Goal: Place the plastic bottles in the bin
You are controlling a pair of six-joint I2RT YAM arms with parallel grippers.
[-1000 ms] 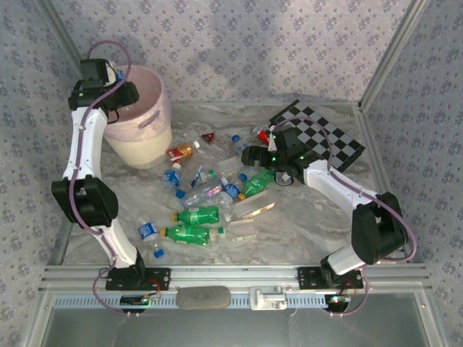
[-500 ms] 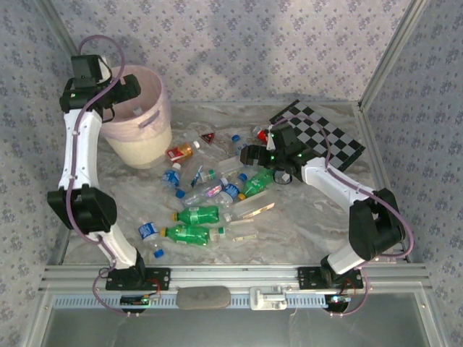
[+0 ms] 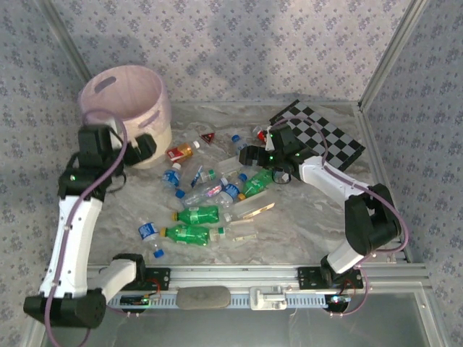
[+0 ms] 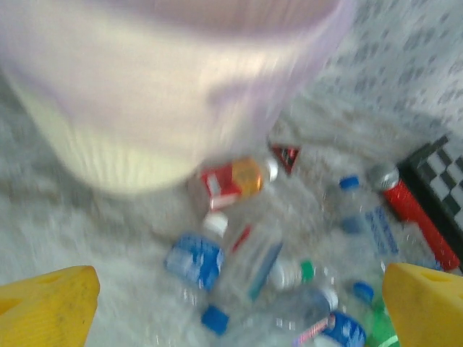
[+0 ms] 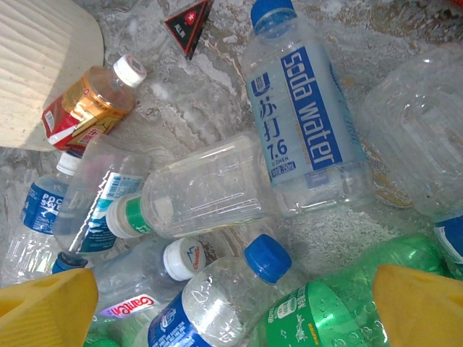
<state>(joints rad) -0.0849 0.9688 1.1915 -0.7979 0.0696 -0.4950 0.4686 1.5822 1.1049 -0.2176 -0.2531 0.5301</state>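
bottles (image 3: 210,189) lie on their sides in a loose heap at the middle of the table (image 3: 311,224), beside the bin (image 3: 156,116), which stands upright at the table's 10 o'clock. the red-label bottle (image 3: 181,151) lies nearest the bin, just off its 4 o'clock foot. two green bottles (image 3: 197,215) lie side by side at the heap's 6 o'clock edge, a third green bottle (image 3: 258,182) lies at its 3 o'clock, and a small blue-label bottle (image 3: 148,231) lies apart at 8 o'clock. left claw (image 3: 142,147) hangs high at the bin's 5 o'clock side, in front of its cream lower wall, with yellow fingers (image 4: 47,307) spread wide and nothing between them; whether it touches the bin cannot be told. right claw (image 3: 249,155) hovers over the heap's 1 o'clock end, fingers (image 5: 416,307) wide apart and empty, above a clear bottle (image 5: 210,191) and a blue-capped bottle (image 5: 217,303). a soda water bottle (image 5: 304,123) lies at 1 o'clock of those two. triangle (image 3: 208,137) sits at the heap's 12 o'clock, the chessboard (image 3: 325,137) at the table's 2 o'clock, and a red bar (image 4: 416,217) just beside the chessboard's 9 o'clock corner.
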